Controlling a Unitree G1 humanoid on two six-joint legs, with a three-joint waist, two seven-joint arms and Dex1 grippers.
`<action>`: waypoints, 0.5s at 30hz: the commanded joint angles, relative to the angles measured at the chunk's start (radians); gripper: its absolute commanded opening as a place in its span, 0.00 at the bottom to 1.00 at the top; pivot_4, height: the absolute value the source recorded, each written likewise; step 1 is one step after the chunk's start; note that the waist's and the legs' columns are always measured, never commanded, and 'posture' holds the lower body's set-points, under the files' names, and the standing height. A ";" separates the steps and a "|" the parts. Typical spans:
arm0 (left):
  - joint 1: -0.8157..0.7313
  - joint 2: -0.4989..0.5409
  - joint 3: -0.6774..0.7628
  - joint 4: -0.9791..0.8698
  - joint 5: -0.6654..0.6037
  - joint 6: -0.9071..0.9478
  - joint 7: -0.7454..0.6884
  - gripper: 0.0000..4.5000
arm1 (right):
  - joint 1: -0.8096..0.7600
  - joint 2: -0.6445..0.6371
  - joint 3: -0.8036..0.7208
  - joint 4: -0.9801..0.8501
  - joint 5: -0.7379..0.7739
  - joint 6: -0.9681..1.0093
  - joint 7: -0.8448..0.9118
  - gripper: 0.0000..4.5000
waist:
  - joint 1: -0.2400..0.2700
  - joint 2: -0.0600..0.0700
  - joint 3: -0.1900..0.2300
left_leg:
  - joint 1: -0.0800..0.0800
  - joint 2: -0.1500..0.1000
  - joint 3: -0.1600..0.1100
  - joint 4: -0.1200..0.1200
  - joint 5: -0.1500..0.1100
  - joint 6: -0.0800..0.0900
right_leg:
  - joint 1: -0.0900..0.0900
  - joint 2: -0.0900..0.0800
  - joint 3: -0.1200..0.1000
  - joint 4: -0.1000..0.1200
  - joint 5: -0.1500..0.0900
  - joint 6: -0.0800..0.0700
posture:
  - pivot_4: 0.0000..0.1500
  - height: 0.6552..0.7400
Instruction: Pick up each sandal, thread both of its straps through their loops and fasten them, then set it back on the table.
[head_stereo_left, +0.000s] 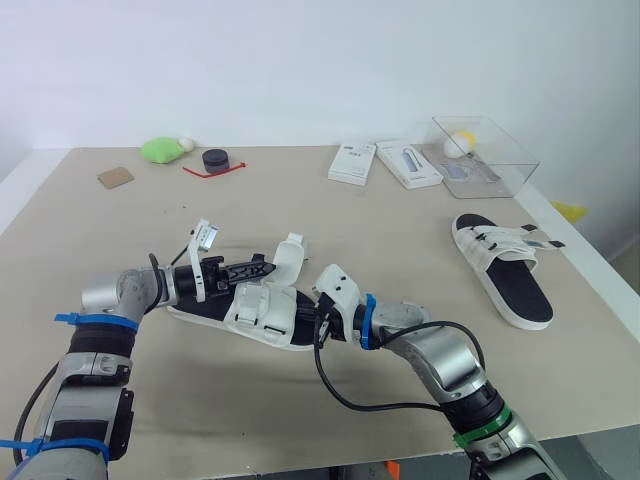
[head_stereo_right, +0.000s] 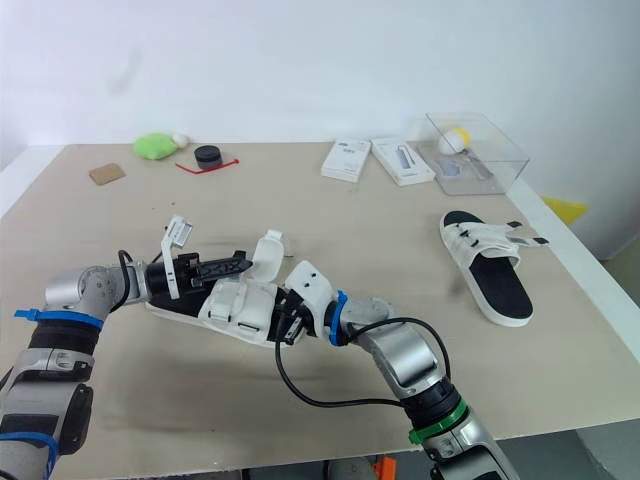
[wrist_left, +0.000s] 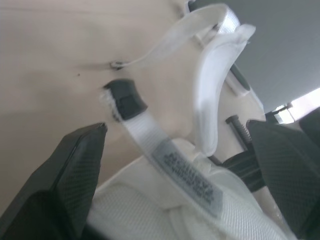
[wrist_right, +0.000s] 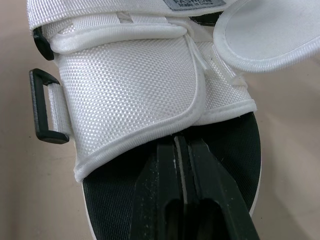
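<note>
1. Head views: One sandal (head_stereo_left: 262, 318) lies flat near the middle of the surface (head_stereo_left: 400, 240), with one white strap standing up unfastened. The left gripper (head_stereo_left: 248, 268) reaches over it from the robot's left. The right gripper (head_stereo_left: 308, 318) meets its near end. A second sandal (head_stereo_left: 503, 268) lies well apart on the right.
2. Left wrist view: The left gripper's fingers (wrist_left: 75, 170) are spread wide and hold nothing. A loose strap (wrist_left: 150, 135) with a black tip rises between them.
3. Right wrist view: The right gripper (wrist_right: 181, 142) is closed, its tips on the black footbed (wrist_right: 235, 145) at the edge of the white flap (wrist_right: 135, 90). Whether it pinches that edge cannot be told. An empty black loop (wrist_right: 42, 107) sits at the flap's side.
4. Assessment: The step in hand is threading the straps on the first sandal, which has not been lifted. The next move calls for the left gripper to close on the strap's tip and guide it to a loop while the right steadies the sandal.
</note>
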 joint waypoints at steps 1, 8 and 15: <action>-0.025 0.022 -0.022 0.055 0.084 -0.089 -0.015 0.98 | 0.009 -0.011 0.013 0.012 -0.006 0.026 0.001 0.00 | 0.000 0.000 0.000 | 0.000 0.000 0.000 0.000 0.000 0.000 | 0.000 0.000 0.000 0.000 0.000 0.000 | 1.00 1.00; -0.087 0.024 -0.033 0.167 0.161 -0.214 -0.049 0.98 | 0.006 -0.012 0.011 0.014 -0.008 0.024 0.002 0.00 | 0.000 0.000 0.001 | 0.000 0.000 -0.001 0.000 0.000 0.000 | -0.002 0.000 0.000 -0.001 0.000 0.000 | 1.00 1.00; -0.096 0.038 -0.080 0.204 0.275 -0.371 -0.095 0.98 | 0.005 -0.011 0.011 0.015 -0.009 0.024 0.003 0.00 | 0.000 0.001 0.001 | 0.000 0.000 -0.001 0.000 0.000 0.001 | -0.002 0.001 0.000 0.000 0.000 0.000 | 1.00 1.00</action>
